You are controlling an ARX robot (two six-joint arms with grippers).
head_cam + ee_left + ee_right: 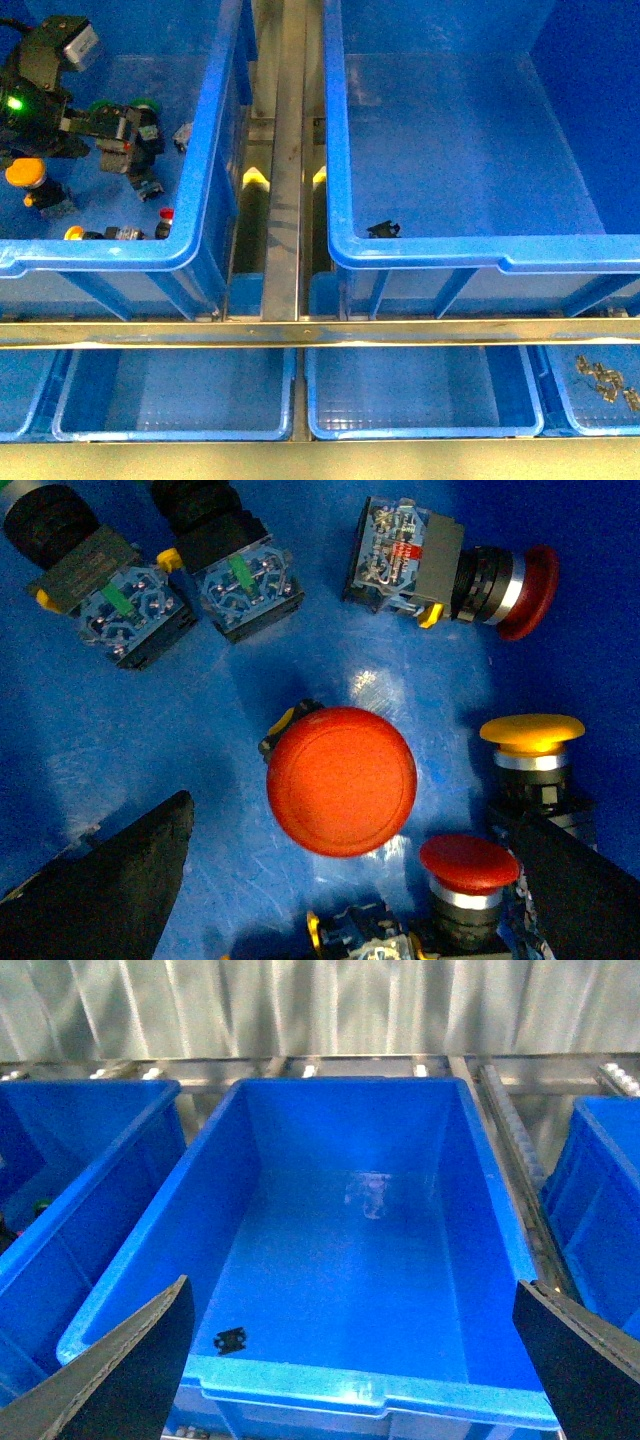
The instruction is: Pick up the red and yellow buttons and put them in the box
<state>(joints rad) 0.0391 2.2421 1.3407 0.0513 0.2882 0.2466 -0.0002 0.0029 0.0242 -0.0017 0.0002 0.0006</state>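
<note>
My left gripper (350,815) hangs open inside the left bin, its black fingers (110,880) either side of a wide red mushroom button (341,780) standing cap up. A yellow-capped button (531,735) lies on its side close by the other finger; in the front view its cap (25,172) shows beside the left gripper (115,135). The box (335,150) is the large deep blue bin on the right. My right gripper (352,1290) hovers open above the box (380,1385) with nothing between its fingers.
A smaller red button (468,865), a red one lying on its side (520,580) and green-tabbed switch blocks (130,605) crowd the left bin (215,120). A small black part (383,229) lies in the box. Shallow blue trays (175,390) sit below a metal rail (320,330).
</note>
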